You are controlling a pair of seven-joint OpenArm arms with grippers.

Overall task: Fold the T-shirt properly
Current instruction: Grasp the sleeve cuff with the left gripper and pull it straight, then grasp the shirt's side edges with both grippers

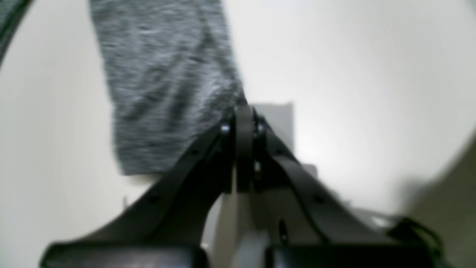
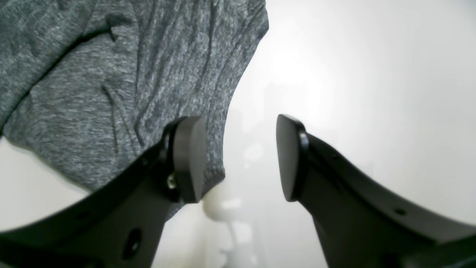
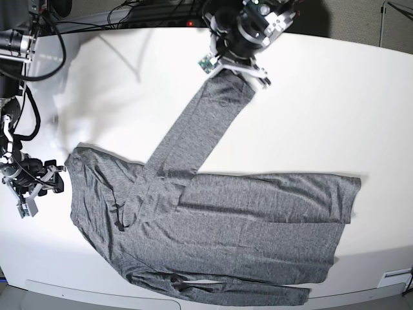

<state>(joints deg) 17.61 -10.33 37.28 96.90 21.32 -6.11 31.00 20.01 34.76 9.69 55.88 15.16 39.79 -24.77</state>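
The heather-grey T-shirt lies spread across the white table, body towards the front. One long sleeve runs diagonally up to the far middle. My left gripper is there at the cuff. In the left wrist view its jaws are pressed together, with the corner of the sleeve pinched at their tips. My right gripper is at the shirt's left edge, low over the table. It stands open; the cloth's edge lies behind its left finger, and a strip of it shows in the gap, with table beside it.
The white table extends right of the sleeve. Black cables run along the back edge. The table's front edge lies just below the shirt's hem. A small white label sits at the front right.
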